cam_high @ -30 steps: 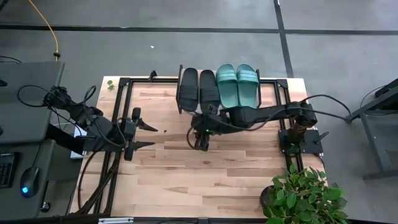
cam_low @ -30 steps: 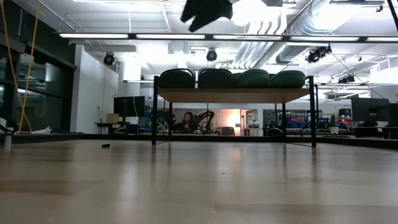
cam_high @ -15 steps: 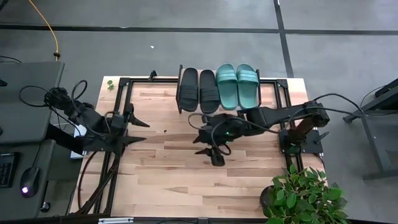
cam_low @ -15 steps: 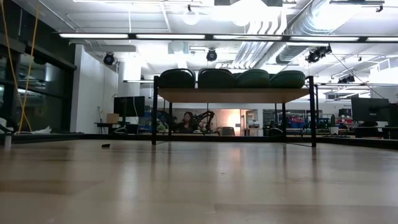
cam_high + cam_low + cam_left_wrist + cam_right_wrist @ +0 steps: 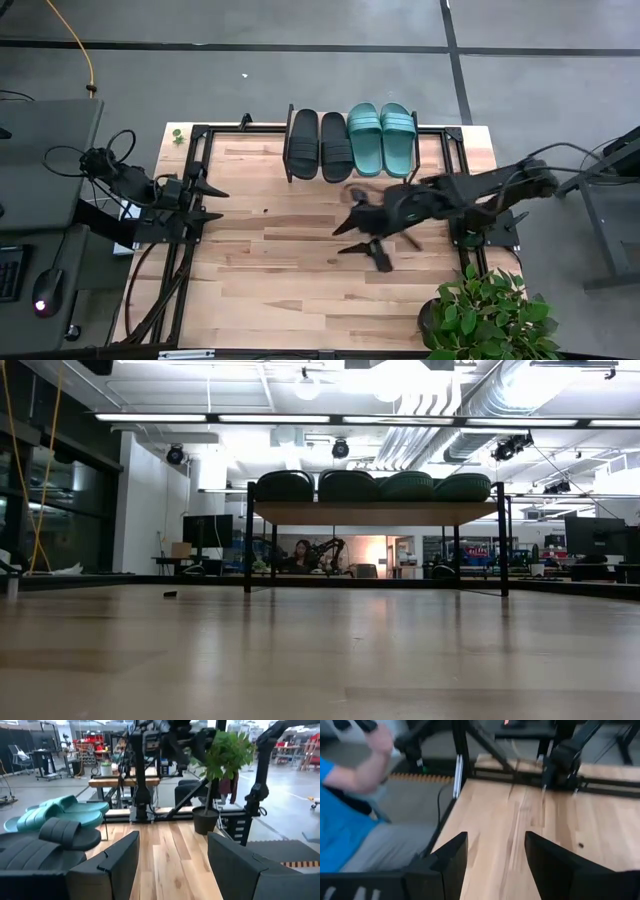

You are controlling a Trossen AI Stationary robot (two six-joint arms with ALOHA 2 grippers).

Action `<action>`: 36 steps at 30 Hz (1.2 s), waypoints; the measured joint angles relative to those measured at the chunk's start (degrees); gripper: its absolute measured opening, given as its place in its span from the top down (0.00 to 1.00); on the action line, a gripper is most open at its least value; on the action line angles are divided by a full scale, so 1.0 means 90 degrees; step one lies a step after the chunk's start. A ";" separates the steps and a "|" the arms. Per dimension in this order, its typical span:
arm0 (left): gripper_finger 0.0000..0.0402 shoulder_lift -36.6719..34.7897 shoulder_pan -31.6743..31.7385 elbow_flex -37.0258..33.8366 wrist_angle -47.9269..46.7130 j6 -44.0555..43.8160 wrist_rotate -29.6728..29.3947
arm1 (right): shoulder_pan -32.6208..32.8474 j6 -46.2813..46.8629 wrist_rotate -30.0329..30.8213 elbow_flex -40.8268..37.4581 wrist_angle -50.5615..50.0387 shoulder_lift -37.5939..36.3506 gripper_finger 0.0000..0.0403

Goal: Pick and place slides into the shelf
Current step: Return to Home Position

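My right gripper (image 5: pixel 342 241) and left gripper (image 5: pixel 224 203) gape empty over the pale wooden surface (image 5: pixel 280 285); at twelve o'clock, four ribbed black and teal slides (image 5: pixel 336 145) fill the low plank-topped shelf (image 5: pixel 375 512).

Left arm (image 5: pixel 140 188) and right arm (image 5: pixel 470 190) showing matte black, cables (image 5: pixel 95 158) looping loosely, fingers (image 5: pixel 112 865) tapering to points.

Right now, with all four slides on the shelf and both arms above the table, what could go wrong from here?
1. The right pincer hangs open over the table, its arm close to the plant; going home, it might brush the leaves.
2. That arm is also near the shelf; a knock might shake the slides off.
3. A person in blue shows close beside the table's edge; the left pincer, open at the left edge, might reach them in a wide swing.
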 joint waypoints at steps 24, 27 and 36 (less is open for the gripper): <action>0.46 0.0861 0.0005 0.0000 0.0097 0.0232 -0.0115 | -0.0658 -0.0378 0.0005 -0.4583 0.2954 -0.4811 0.53; 0.46 0.0819 0.0007 0.0000 0.0030 0.0164 -0.0303 | -0.0843 -0.0317 -0.0037 -0.4749 0.2976 -0.4963 0.53; 0.46 0.0396 0.0366 -0.0436 0.0103 0.0120 -0.0738 | -0.1302 -0.0189 -0.0257 -0.4873 0.2990 -0.5035 0.53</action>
